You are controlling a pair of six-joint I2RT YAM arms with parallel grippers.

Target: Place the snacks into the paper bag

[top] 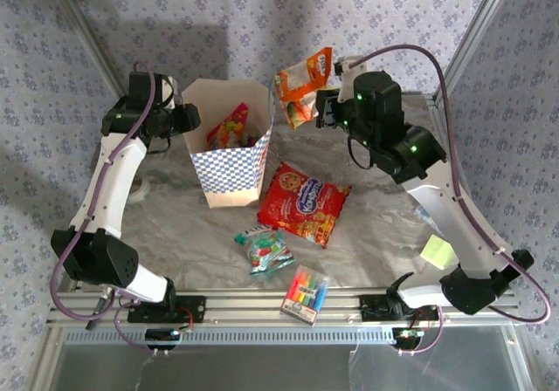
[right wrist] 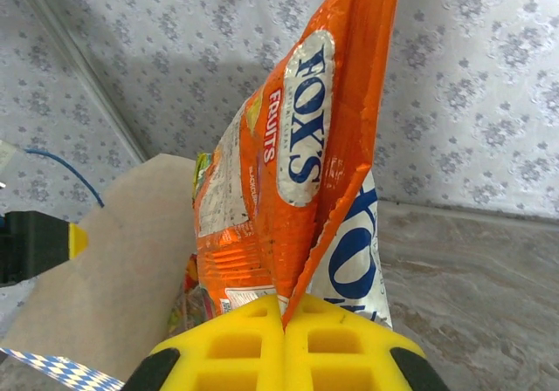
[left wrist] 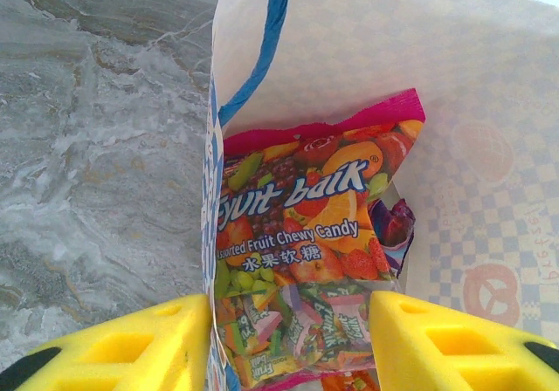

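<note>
The right pincer point(right wrist: 284, 321) is clamped on the orange-white packet point(top: 304, 84), held aloft just right of the paper bag point(top: 229, 168), whose open mouth lies leftward; the left pincer point(left wrist: 290, 339) stands parted astride the bag's left wall

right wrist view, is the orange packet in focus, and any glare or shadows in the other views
Right wrist view: the orange packet is sharp, its lettering readable, while the wallpaper behind is softer. Left wrist view: the candy bag print is crisp, and the paper bag wall above it is pale, nearly washed out. Top external view: broad soft shadows lie on the wallpaper.
</note>
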